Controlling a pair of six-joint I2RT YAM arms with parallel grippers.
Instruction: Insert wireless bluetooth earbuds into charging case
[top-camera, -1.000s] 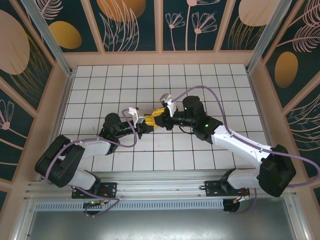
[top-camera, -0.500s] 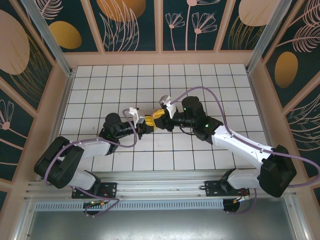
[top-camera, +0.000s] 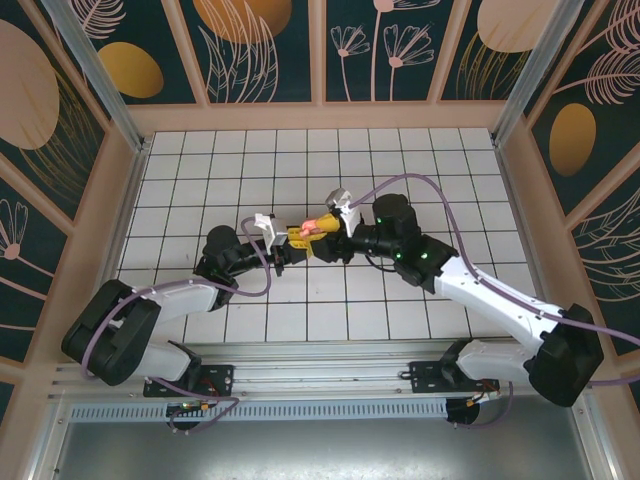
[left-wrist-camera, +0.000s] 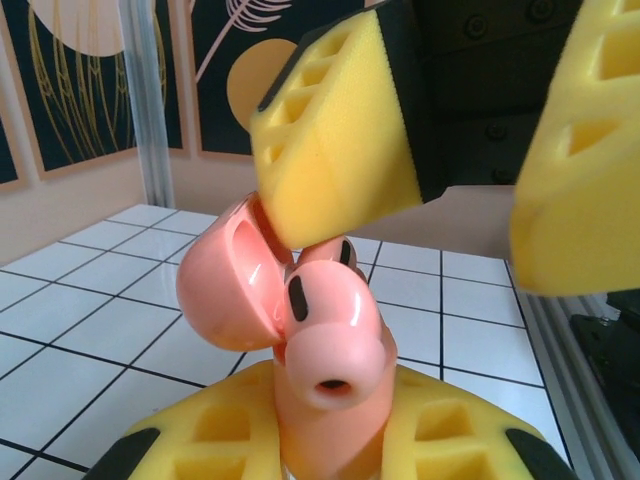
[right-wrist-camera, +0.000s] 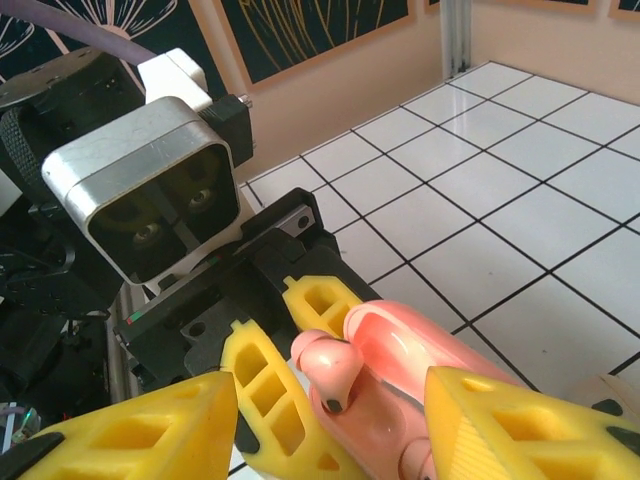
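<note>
Two pinkish-red earbuds stand in the open charging case (right-wrist-camera: 395, 345), one with its stem down in the well and its bulb still proud of the rim. It does not look fully seated.

Case: pink, lid (left-wrist-camera: 225, 285) hinged back. It is pinched low on its body by the left gripper (left-wrist-camera: 325, 452), pads pressed tight against it, and held above the middle of the tiled table (top-camera: 400, 160).

Change over the last second: the right gripper (right-wrist-camera: 335, 400), which was closed small over the case mouth, now has its jaws spread to either side of the bud. In the top view its wrist has also drawn slightly to the far right, so the pink of the case shows between the two grippers.

One right pad (left-wrist-camera: 340, 140) sits just above the lid hinge and the bud; touching or a hair apart, I cannot tell.

Reading: the bud has been let go into its slot. A downward press probably remains, then closing the lid.

Risk: the retreating pad catches the lid or tips the bud out.
</note>
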